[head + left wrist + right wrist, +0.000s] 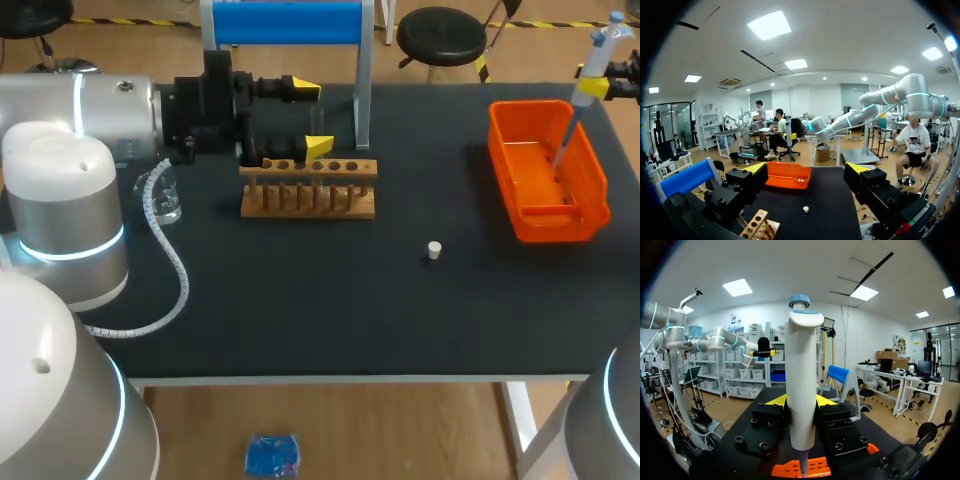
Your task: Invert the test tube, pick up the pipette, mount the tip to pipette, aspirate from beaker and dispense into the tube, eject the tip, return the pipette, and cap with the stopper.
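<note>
Pipette [800,385] stood upright, clamped in the right gripper [800,401] above the orange bin [556,222], while the left gripper [312,118] hung with fingers apart over the rack [308,192], stopper [434,250] on the table [300,310].

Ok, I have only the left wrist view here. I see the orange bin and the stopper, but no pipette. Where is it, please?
Observer: The right gripper is shut on the pipette and holds it upright above the bin.
Operator: Good. And the beaker? I cannot find it.
Observer: The beaker stands on the table, between the left arm and the rack.
Operator: Is the thin end of the pipette inside the bin?
Observer: It points down over the bin's opening. I cannot tell whether it is below the rim.
</note>
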You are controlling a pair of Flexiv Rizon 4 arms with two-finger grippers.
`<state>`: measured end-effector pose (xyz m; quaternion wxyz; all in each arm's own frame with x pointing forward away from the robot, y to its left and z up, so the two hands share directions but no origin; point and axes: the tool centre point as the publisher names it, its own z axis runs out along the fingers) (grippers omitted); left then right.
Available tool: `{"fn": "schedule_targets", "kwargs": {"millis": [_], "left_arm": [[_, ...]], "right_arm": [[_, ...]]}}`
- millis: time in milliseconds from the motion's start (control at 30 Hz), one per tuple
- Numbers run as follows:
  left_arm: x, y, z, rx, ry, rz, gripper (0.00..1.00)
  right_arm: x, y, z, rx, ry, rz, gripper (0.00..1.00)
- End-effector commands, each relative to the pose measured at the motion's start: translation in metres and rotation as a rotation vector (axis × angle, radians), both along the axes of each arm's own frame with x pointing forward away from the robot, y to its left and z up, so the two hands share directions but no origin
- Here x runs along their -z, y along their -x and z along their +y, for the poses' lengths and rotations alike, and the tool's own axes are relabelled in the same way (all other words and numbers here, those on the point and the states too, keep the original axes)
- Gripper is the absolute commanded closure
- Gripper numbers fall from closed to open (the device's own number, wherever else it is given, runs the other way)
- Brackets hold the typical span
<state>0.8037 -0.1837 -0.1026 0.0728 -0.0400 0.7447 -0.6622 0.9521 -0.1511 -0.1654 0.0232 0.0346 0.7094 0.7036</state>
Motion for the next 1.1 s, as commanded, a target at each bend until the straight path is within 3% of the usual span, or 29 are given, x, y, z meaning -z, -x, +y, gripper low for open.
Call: {"fn": "schedule_targets", "kwargs": {"millis": [33,1100], "left_arm": [[0.0005,0.0013,-0.0003,-0.005,0.003,-0.002,0.0],[0.0005,0.0013,-0.0003,-0.005,0.003,-0.002,0.0]], "right_arm": [[0.0017,-0.0039,-0.0027,-0.034,-0.001,0.0,1.0],[0.0067,0.0012,-0.0014,-0.068,0.006,0.007,1.0]]}}
